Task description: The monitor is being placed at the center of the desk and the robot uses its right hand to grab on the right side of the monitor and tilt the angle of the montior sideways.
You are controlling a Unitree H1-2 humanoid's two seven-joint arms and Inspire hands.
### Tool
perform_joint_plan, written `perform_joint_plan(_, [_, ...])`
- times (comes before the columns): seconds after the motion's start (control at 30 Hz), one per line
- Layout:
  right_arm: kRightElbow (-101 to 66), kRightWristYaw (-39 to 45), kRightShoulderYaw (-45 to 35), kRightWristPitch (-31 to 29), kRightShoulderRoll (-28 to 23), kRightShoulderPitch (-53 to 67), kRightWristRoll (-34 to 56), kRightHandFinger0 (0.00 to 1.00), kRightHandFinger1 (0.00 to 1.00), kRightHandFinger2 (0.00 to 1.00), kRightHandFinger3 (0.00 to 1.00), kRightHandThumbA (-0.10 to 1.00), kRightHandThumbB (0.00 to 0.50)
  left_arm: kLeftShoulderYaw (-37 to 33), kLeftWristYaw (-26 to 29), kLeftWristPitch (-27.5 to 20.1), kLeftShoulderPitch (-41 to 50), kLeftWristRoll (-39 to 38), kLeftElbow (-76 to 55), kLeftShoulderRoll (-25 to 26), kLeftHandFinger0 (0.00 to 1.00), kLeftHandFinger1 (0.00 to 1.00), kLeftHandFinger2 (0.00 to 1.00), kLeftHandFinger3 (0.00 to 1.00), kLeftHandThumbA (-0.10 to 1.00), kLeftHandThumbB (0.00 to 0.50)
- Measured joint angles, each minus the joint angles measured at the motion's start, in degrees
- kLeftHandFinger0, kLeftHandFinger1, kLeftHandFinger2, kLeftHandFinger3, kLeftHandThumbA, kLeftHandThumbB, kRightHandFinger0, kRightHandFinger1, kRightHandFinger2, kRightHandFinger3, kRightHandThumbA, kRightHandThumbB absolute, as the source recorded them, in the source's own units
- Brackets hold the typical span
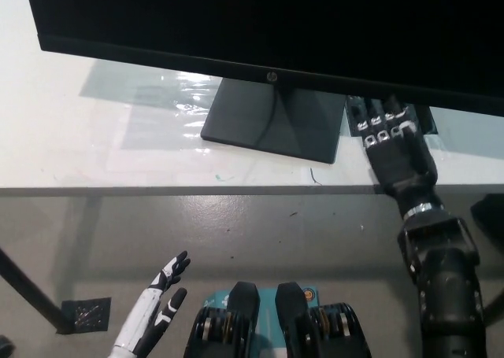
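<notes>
A black monitor (260,27) with a dark screen fills the top of the head view, standing on a flat dark base (272,120) on the white desk (71,145). My black right hand (391,142) reaches up over the desk's front edge, right of the base, fingers apart and stretched toward the monitor's lower bezel. Its fingertips lie just under the bezel; contact cannot be made out. It holds nothing. My white left hand (157,311) hangs open at the lower left, below the desk.
A black plastic packet lies on the desk behind my right hand. A clear plastic sheet (169,98) lies left of the base. The desk's front edge (197,190) runs across the middle, with grey floor below and a black desk leg (31,295) at lower left.
</notes>
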Motion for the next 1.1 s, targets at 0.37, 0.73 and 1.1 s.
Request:
perform_joint_plan(0.37, [4.6, 1.0, -2.2, 0.3, -0.6, -4.1, -0.4, 1.00, 1.00, 1.00, 1.00, 1.00, 0.388, -0.2, 0.1, 0.0, 0.0, 0.0, 0.0, 0.0, 1.00, 1.00, 1.00, 1.00, 1.00, 0.373])
perform_joint_plan(0.73, [13.6, 2.1, -3.5, -0.6, -1.2, -6.3, -2.4, 1.00, 1.00, 1.00, 1.00, 1.00, 0.376, -0.3, 0.1, -0.1, 0.0, 0.0, 0.0, 0.0, 1.00, 1.00, 1.00, 1.00, 1.00, 0.375])
perform_joint_plan(1.1, [22.4, 6.4, -5.4, -2.3, -2.4, -9.5, -4.6, 1.00, 1.00, 1.00, 1.00, 1.00, 0.387, -0.4, 0.2, -0.1, -0.1, 0.0, 0.0, 0.0, 1.00, 1.00, 1.00, 1.00, 1.00, 0.363])
